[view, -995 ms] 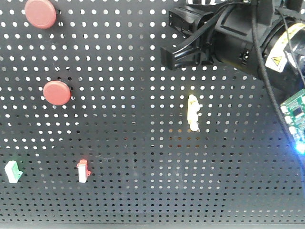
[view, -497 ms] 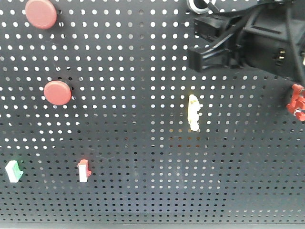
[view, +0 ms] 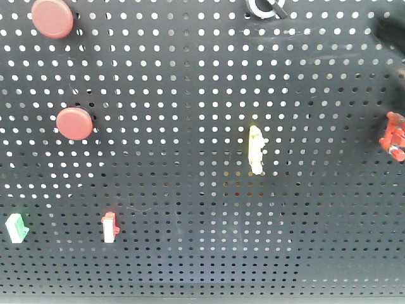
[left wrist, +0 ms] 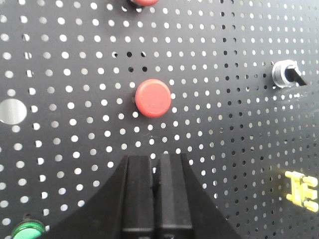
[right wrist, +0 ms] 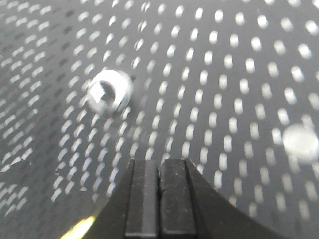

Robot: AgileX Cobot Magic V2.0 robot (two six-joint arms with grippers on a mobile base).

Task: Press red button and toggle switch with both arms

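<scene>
The red button (left wrist: 153,98) looks rigid and spring-backed, best pushed square on its flat centre by the left claw (left wrist: 158,162) — pinched closed, like the right claw (right wrist: 159,164).

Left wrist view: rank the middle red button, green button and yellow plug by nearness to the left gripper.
1. Red button, just above the left gripper.
2. Green button, lower left, and yellow plug, lower right: too close to call.
</scene>
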